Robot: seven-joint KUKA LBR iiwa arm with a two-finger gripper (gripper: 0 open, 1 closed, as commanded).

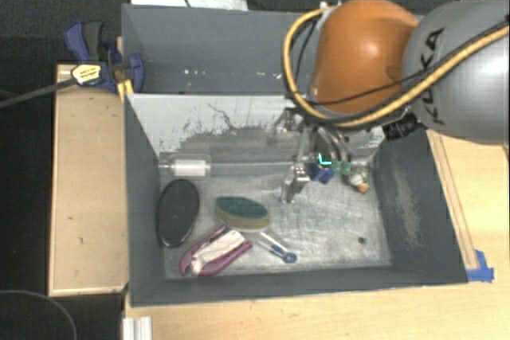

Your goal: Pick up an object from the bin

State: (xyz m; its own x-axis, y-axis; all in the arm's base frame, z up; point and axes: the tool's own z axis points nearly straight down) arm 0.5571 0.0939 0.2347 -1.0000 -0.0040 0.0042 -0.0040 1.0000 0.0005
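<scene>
Camera view, from above and a bit to one side. My arm comes in from the right, with the orange cover (362,52) and looped cables (288,64) over the wrist, which hide much of what hangs beneath. My gripper (296,185) is down inside the bin (414,203), low over the scratched floor, a little right of centre. I cannot tell from this angle whether it is spread or closed, because the metal parts overlap. The nearest thing is a small blue piece (323,175) on the floor, just beside the gripper on its right. Just right of that is a clump of green and orange bits (353,173), possibly one small toy but too small to be sure. Toward the front left of the gripper, near but apart, a sponge (241,211) lies flat, green on top and tan underneath. Left of the sponge lies a black oval pad (177,211). In front of the sponge is a purple and white bundle (213,251), with a thin blue-tipped stick (276,248) just to its right. A clear tube (187,167) lies along the back left of the floor, its right end reaching up to my gripper.
</scene>
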